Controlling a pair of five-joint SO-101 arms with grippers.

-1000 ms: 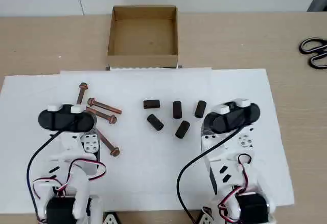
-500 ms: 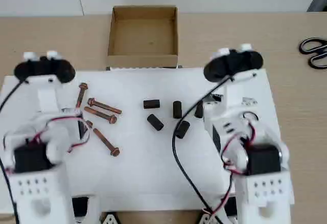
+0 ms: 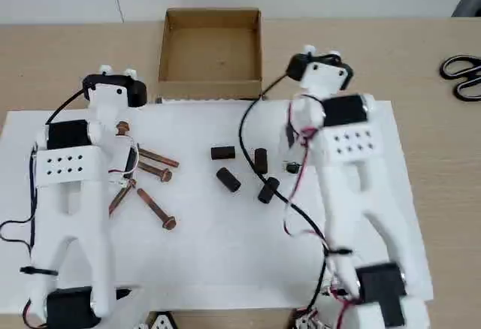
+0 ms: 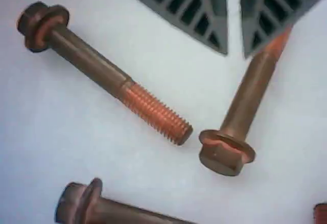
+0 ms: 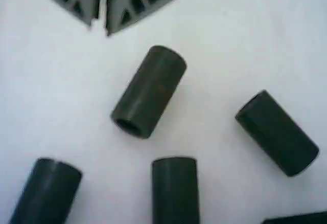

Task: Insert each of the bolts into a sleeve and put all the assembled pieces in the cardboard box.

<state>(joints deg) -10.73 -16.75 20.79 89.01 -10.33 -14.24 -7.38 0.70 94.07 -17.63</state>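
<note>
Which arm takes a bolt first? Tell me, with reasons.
Left. Its end effector hangs directly over the bolts, with one bolt's tip right at it. The right end effector is over the sleeves, away from the bolts.

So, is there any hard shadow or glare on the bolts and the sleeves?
High view: soft, even light; the white paper is bright but without glare. Left wrist view: a mild sheen along the bolt, a soft shadow beside it. Right wrist view: the sleeve looks matte, no glare, only a pale shadow under it.
</note>
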